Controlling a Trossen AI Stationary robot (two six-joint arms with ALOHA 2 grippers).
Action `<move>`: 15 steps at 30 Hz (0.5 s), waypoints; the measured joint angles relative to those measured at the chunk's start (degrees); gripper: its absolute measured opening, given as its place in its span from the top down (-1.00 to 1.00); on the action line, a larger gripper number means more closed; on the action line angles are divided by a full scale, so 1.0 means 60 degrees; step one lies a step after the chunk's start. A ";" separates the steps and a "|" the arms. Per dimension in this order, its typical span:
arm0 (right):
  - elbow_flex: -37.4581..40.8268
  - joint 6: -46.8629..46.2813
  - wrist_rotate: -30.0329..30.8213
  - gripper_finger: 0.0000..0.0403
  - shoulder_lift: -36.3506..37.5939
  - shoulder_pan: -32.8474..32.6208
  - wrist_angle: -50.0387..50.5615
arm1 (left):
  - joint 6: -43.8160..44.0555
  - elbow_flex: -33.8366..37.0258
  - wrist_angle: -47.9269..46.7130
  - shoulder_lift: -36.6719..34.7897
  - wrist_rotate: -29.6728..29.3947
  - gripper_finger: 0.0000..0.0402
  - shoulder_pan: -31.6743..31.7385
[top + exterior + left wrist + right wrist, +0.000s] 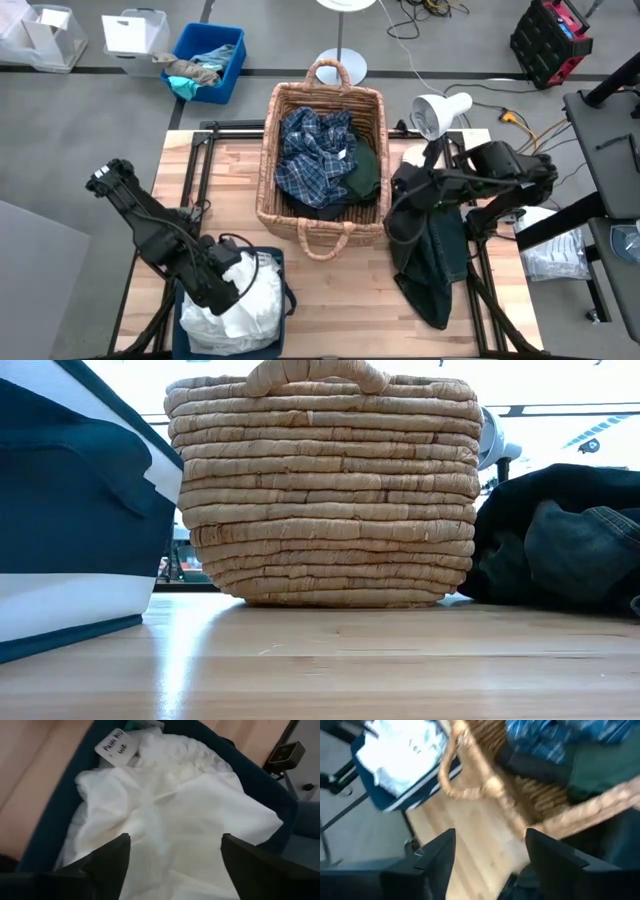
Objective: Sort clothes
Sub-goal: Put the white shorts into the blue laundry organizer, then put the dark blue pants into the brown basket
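White clothes [175, 815] beneath open left claw [172, 857], navy bin [272, 262]

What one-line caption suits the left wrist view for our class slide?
Open left claw poised above white garments piled in the dark blue bin.

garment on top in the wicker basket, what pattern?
Blue-and-white plaid garment, clearest in the high view.

overhead and table-level views — both show basket [322, 150]
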State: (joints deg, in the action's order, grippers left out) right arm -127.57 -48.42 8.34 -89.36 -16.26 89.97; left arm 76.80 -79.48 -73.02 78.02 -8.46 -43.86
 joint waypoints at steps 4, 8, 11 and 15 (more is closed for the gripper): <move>0.0720 -0.0238 -0.0143 -0.28 0.0350 -0.0327 -0.0007 | -0.0394 -0.0477 -0.0305 0.0117 -0.0028 -0.54 0.0000; 0.1908 -0.0296 -0.0147 -0.34 0.1001 -0.0515 -0.0001 | -0.0814 -0.0903 -0.0324 0.0117 -0.0384 -0.60 0.0000; 0.2997 -0.0884 -0.0143 -0.34 0.1678 -0.0503 -0.0004 | -0.0991 -0.1271 -0.0346 0.0117 -0.0512 -0.60 0.0004; 0.4526 -0.1793 -0.0127 -0.33 0.2624 -0.0494 0.0020 | -0.1076 -0.1807 -0.0632 0.0117 -0.0846 -0.60 0.0000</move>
State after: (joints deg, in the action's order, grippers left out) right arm -100.42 -59.18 7.58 -73.62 -19.22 90.09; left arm 70.35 -90.32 -76.81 78.72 -13.54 -43.86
